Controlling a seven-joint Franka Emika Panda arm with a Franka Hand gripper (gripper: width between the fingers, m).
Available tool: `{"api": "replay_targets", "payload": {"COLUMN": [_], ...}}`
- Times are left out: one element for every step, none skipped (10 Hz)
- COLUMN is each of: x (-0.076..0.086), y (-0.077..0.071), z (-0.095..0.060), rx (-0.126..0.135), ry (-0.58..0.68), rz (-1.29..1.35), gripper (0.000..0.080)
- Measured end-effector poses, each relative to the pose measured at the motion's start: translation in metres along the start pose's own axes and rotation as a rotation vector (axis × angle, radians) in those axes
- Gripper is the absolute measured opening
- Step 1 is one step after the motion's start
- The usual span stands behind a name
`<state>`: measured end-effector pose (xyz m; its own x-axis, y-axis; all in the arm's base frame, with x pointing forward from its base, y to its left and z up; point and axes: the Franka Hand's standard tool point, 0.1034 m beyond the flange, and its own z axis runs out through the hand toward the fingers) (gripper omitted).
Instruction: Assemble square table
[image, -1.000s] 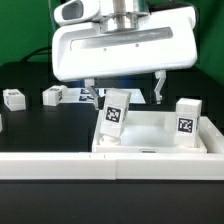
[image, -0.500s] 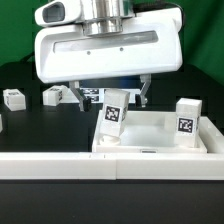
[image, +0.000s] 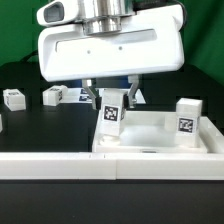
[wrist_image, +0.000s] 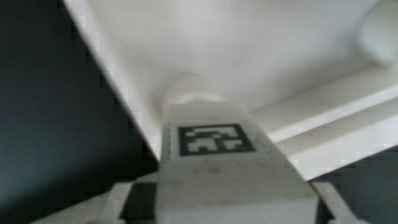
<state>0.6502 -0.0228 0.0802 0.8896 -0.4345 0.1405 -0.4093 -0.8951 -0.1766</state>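
Note:
The white square tabletop (image: 152, 133) lies tray-side up at the front right. One tagged white leg (image: 112, 116) stands tilted in its corner on the exterior view's left, and a second leg (image: 187, 121) stands at its front right corner. My gripper (image: 112, 97) is straight above the first leg, closing, with one finger on each side of the leg's top and the finger pads against both sides. In the wrist view the leg (wrist_image: 215, 138) fills the space between my fingers (wrist_image: 125, 203), over the tabletop's rim (wrist_image: 214, 50).
Two loose tagged legs (image: 14, 98) (image: 53, 95) lie on the black table at the exterior view's left, with another tagged piece (image: 82, 95) behind my fingers. A long white rail (image: 100, 166) runs along the front edge.
My gripper has moved toward the exterior view's left, so its fingers now straddle the top of the left leg. The fingers stand closer together than before.

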Motion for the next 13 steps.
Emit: {"api": "replay_targets", "payload": {"x": [0.000,0.000,0.007,0.013,0.015,0.015,0.014,0.013,0.013,0.013,0.013,0.013,0.013], "y": [0.000,0.000,-0.003,-0.007,-0.006,-0.005,-0.004,-0.004,-0.003,-0.003,-0.003,-0.003,-0.003], "z": [0.000,0.001,0.004,0.006,0.007,0.007,0.007,0.008,0.008,0.008,0.008,0.008,0.008], "rx": [0.000,-0.001,0.003,0.007,0.011,0.011,0.005,0.007,0.008,0.008,0.008,0.008,0.008], "ry": [0.000,-0.001,0.007,0.017,0.021,0.017,0.014,0.009,0.008,0.008,0.008,0.008,0.008], "rz": [0.064,0.137,0.257,0.396,0.530,0.679,0.854,0.982,1.005,1.005,1.005,1.005,1.005], "gripper": [0.0290,0.0290,0.0290,0.0290,0.0290,0.0290,0.0290,0.0290,0.0290,0.0290,0.0290,0.0290,0.0290]}}
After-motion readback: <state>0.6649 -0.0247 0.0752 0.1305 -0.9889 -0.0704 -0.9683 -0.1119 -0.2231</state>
